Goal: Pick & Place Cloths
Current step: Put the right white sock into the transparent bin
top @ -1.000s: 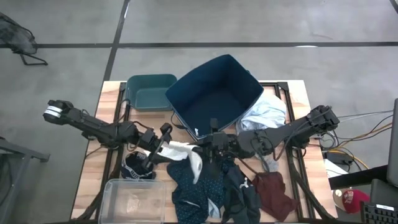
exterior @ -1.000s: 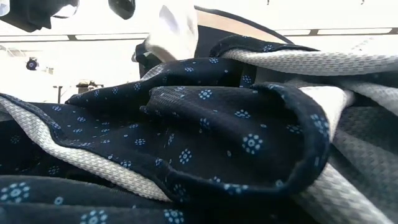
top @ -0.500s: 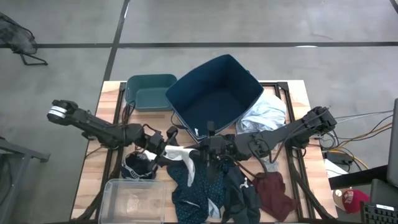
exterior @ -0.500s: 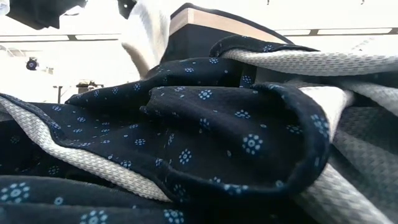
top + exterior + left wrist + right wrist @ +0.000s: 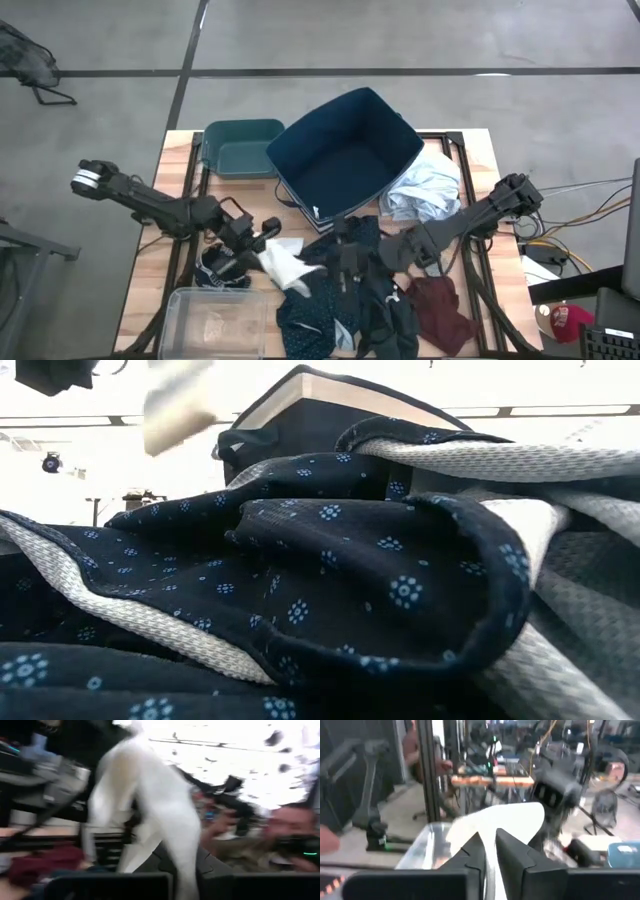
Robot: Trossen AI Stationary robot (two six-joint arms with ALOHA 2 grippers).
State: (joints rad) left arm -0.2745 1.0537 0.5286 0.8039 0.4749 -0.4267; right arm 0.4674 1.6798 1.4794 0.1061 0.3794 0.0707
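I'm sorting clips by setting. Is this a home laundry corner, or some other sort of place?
Probably a robotics lab or workshop, not a home. The wooden table stands on a bare concrete floor, loose cables trail beside it, and cluttered benches fill the room behind.

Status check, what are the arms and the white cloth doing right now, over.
Left gripper shut on white cloth, lifted over the pile. Right gripper just off the cloth, jaws slightly apart. Navy box behind, nothing blocking.
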